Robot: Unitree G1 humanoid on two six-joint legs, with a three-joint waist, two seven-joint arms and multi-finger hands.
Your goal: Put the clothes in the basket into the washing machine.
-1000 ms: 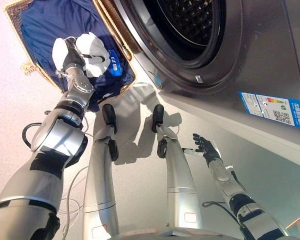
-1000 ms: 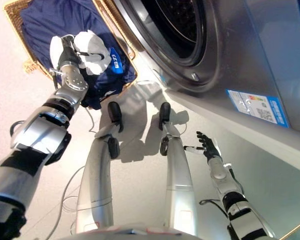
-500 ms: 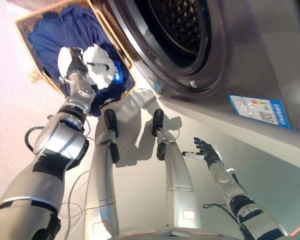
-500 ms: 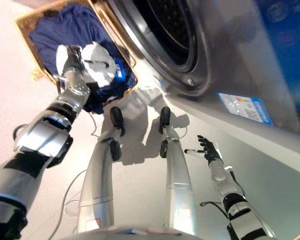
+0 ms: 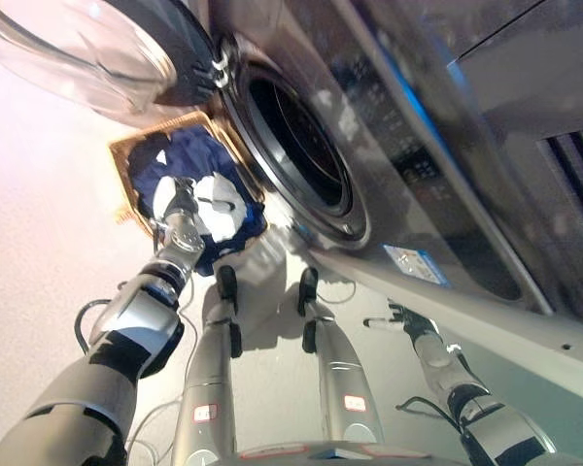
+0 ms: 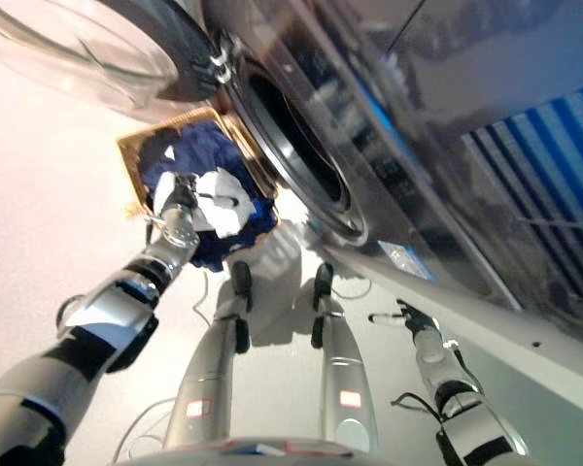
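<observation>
Fingers of my left hand (image 5: 178,206) reach into the square woven wicker basket (image 5: 128,177) and sit against a white garment (image 5: 223,199) lying on top of the dark blue clothes (image 5: 189,160). Whether those fingers are clamped on the white cloth or only resting on it, I cannot tell; the cloth hides them. I judge the hand is placed there because the white piece is the topmost item and the easiest to take first.

Beyond the fingers, on the side away from the arm, the round drum opening of the grey front-loading washing machine (image 5: 296,155) stands open. Its glass porthole door (image 5: 97,49) is swung fully clear above the basket, so the path from basket to drum is unobstructed. The basket stands on the floor just beside the machine front, which keeps the transfer short.

Fingers of my right hand (image 5: 408,318) are spread apart and hold nothing. This hand hangs low near the machine's base, well apart from the basket, and I judge it is idle at this step.

All clothes remain in the basket; none is in the drum.
</observation>
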